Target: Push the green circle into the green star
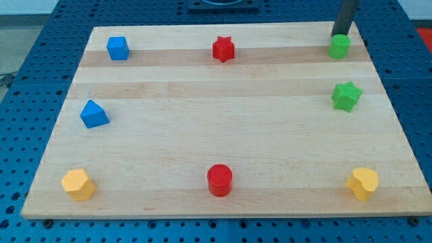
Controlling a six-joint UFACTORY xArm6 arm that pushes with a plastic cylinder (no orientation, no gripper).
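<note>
The green circle [339, 46] stands near the board's top right corner. The green star [346, 96] lies below it, toward the view's bottom, with a clear gap between them. My tip [339, 34] is at the board's top edge, just above the green circle and touching or almost touching its upper side. The rod rises out of the view's top.
A red star [223, 48] and a blue cube [117, 48] lie along the top. A blue triangle [93, 114] is at the left. A yellow block [77, 183], a red circle [219, 179] and a yellow heart [362, 183] lie along the bottom. The wooden board [216, 128] rests on a blue perforated table.
</note>
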